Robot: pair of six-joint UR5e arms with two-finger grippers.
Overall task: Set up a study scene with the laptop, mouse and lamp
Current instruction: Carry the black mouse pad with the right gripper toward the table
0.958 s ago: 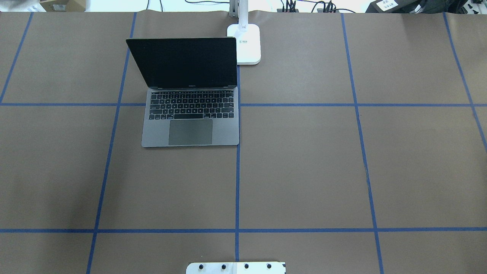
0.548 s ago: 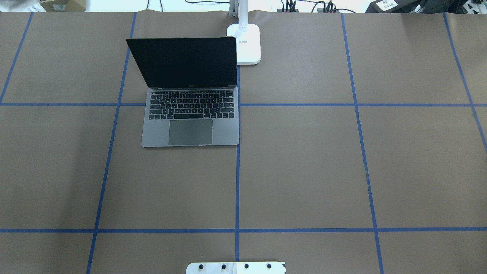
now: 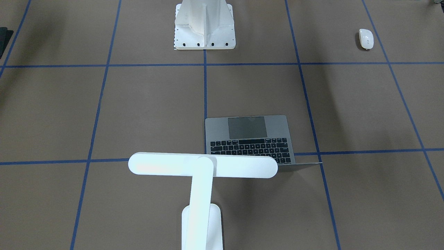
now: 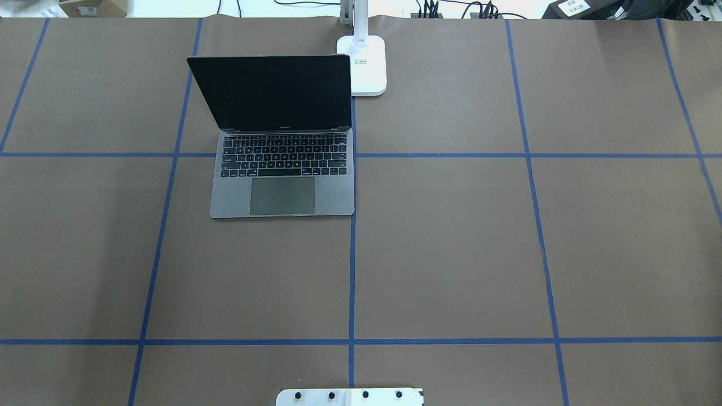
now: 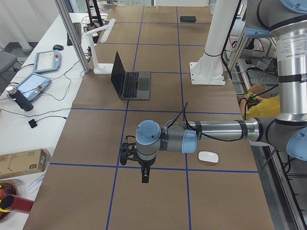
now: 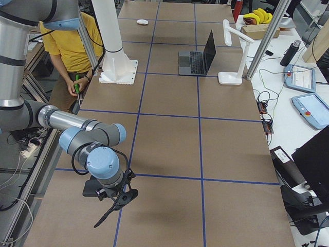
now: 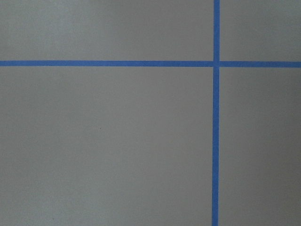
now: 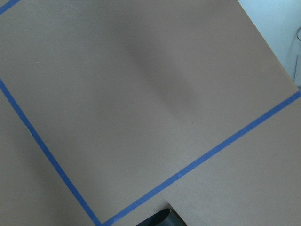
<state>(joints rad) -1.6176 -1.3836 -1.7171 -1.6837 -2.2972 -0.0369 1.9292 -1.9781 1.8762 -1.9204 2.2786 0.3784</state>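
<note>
The laptop (image 4: 282,186) stands open on the brown table, left of the centre line, its dark screen toward the far edge. Just behind its right corner is the white lamp (image 3: 203,166), whose base (image 4: 369,65) rests on the table. The white mouse (image 3: 366,38) lies on the robot's left side near the robot's edge. My left gripper (image 5: 145,175) hangs over bare table a little way from the mouse (image 5: 208,156). My right gripper (image 6: 105,218) hovers over the other end. I cannot tell whether either gripper is open or shut. Both wrist views show paper and tape, and the right one also shows a black object and the white side table.
A white bolted pedestal (image 3: 204,26) stands at the robot's edge. A black pad (image 5: 188,19) lies at the far right end. A person in a yellow shirt (image 6: 72,46) sits behind the pedestal. Tablets and cables lie on the side table (image 5: 41,72).
</note>
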